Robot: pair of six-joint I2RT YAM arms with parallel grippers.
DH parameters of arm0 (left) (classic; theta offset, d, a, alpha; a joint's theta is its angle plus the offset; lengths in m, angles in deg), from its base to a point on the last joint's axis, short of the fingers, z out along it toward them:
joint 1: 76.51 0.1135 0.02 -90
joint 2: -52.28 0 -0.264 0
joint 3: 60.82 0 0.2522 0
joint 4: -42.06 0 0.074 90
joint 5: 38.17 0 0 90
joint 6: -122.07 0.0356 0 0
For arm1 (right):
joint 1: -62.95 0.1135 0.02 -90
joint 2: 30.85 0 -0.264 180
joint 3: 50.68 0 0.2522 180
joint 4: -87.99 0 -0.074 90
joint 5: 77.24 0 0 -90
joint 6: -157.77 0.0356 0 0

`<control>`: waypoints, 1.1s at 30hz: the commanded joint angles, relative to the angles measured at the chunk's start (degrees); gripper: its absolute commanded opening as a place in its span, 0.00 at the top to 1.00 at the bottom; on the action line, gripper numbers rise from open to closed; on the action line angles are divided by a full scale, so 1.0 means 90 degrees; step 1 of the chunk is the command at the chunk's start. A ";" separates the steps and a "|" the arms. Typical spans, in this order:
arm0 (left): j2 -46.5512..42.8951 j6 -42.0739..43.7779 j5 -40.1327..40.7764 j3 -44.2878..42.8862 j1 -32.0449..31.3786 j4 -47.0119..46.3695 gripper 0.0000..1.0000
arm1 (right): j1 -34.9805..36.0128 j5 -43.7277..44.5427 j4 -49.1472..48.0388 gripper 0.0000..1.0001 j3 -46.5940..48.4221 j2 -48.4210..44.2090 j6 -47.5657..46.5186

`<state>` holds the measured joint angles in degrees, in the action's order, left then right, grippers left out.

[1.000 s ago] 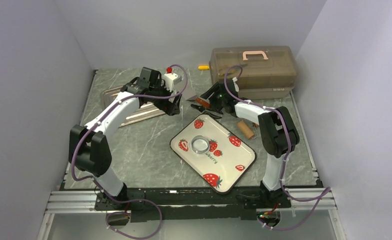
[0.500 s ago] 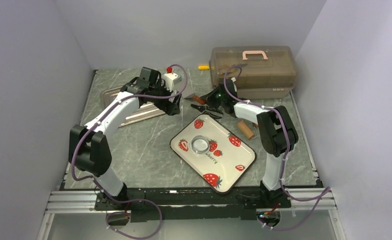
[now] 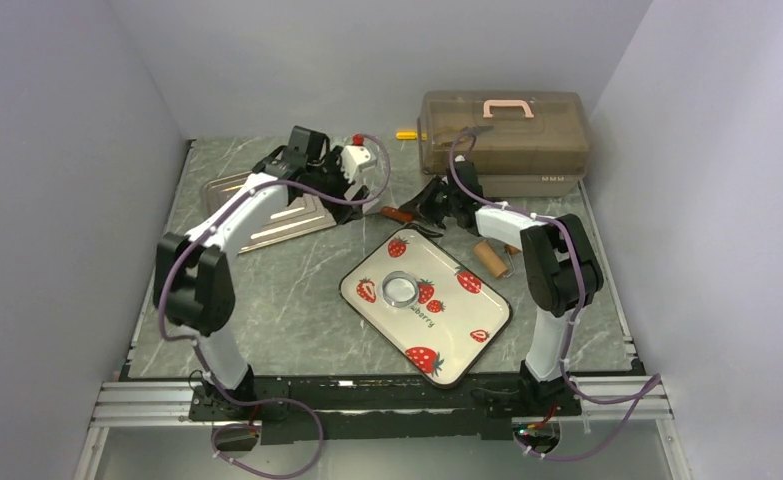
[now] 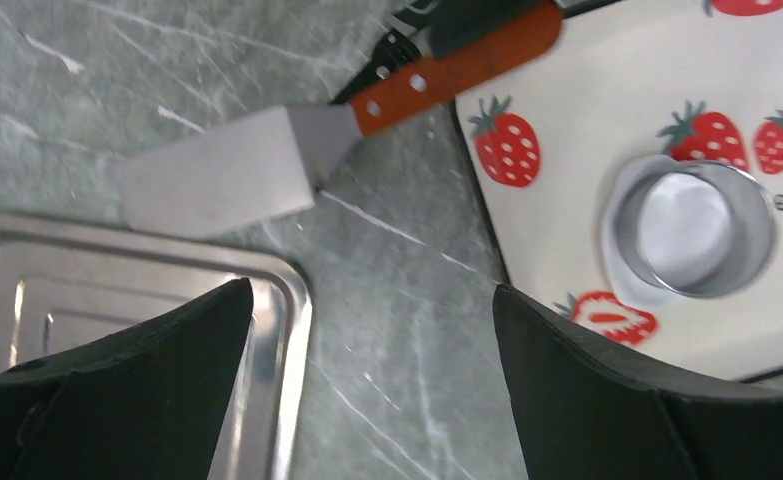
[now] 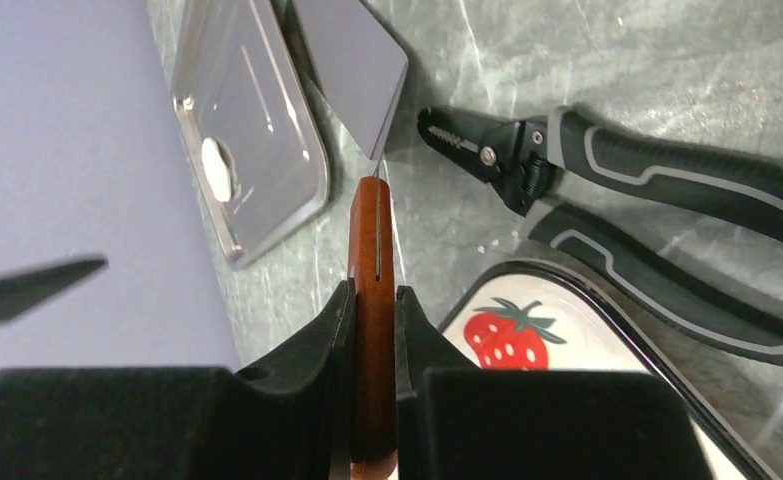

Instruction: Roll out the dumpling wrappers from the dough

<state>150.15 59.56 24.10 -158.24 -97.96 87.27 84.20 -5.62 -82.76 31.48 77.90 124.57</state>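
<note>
My right gripper [image 5: 372, 295] is shut on the brown wooden handle of a spatula [image 5: 370, 240], whose steel blade [image 5: 352, 70] hangs above the table by the metal tray. In the top view this gripper [image 3: 429, 205] sits just behind the strawberry plate [image 3: 457, 320]. A steel ring [image 4: 692, 230] stands on that plate with a flattened white patch of dough [image 4: 622, 285] showing around its base. The metal tray [image 5: 257, 120] is empty. My left gripper [image 4: 372, 295] hangs open over bare table between tray and plate, holding nothing.
Black pliers [image 5: 647, 200] lie beside the spatula, behind the plate. A brown wooden roller [image 3: 491, 257] rests on the table right of the plate. A brown toolbox with a pink handle [image 3: 507, 135] stands at the back right. A small yellow object [image 3: 406, 134] lies near it.
My right gripper has shut on the spatula handle. The left arm has swung slightly right, still open.
</note>
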 commanded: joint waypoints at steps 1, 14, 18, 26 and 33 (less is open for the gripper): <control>0.0914 0.1163 -0.0234 -0.0815 -0.0105 0.0290 0.06 | -0.0135 -0.0834 -0.0003 1.00 -0.0188 0.0007 -0.0404; 0.2189 0.3449 -0.0349 -0.1675 -0.0922 0.0003 0.01 | -0.0203 -0.2055 0.0837 1.00 -0.0140 0.0105 -0.1723; 0.2615 0.3802 -0.0609 -0.1843 -0.0977 0.0424 0.01 | -0.0238 -0.1947 0.0865 1.00 -0.0180 -0.0022 -0.1746; 0.2336 0.4383 -0.1130 -0.2122 -0.0762 0.0856 0.01 | -0.0307 -0.1697 0.1289 1.00 -0.0051 -0.0336 -0.2101; 0.2628 0.5655 -0.0600 -0.2559 -0.0827 0.1872 0.01 | -0.0303 -0.1552 0.1605 0.78 -0.0099 -0.0585 -0.2514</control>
<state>173.93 102.00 18.11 -177.39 -104.78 97.49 81.71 -21.18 -70.04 29.84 76.85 105.53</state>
